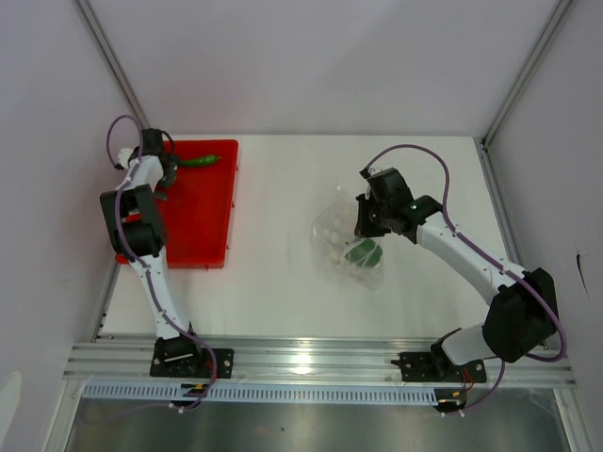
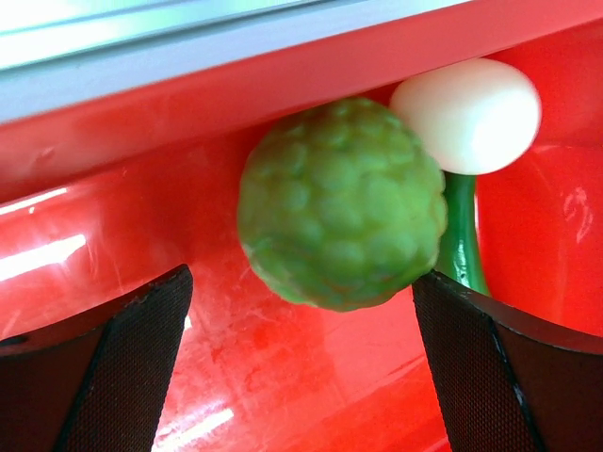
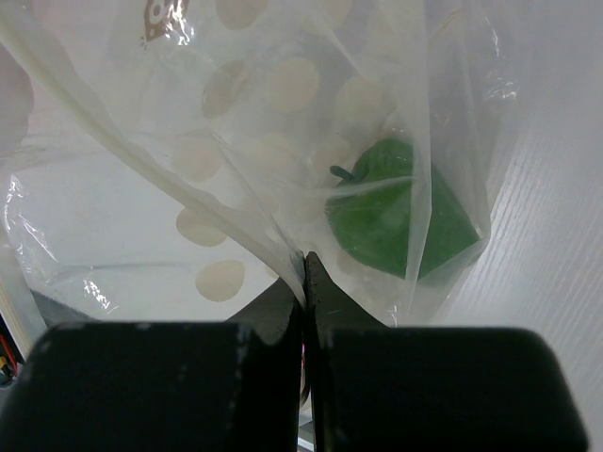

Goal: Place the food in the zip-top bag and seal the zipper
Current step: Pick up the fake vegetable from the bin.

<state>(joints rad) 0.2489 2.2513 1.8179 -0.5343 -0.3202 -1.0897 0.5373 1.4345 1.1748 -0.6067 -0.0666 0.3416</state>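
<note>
In the left wrist view a bumpy lime-green ball (image 2: 341,202) rests against the red tray's wall, with a small white ball (image 2: 468,115) and a dark green pepper just beyond it. My left gripper (image 2: 301,353) is open, its fingers either side of the green ball and a little short of it. It sits over the tray's far left corner (image 1: 160,168), beside a green pepper (image 1: 200,161). My right gripper (image 3: 306,273) is shut on an edge of the clear zip-top bag (image 3: 283,141), which holds a dark green pepper piece (image 3: 396,218). The bag (image 1: 350,247) lies mid-table.
The red tray (image 1: 203,221) lies at the table's left side, near the left wall. The white table (image 1: 273,282) runs to an aluminium rail at the near edge. Frame posts stand at the back corners.
</note>
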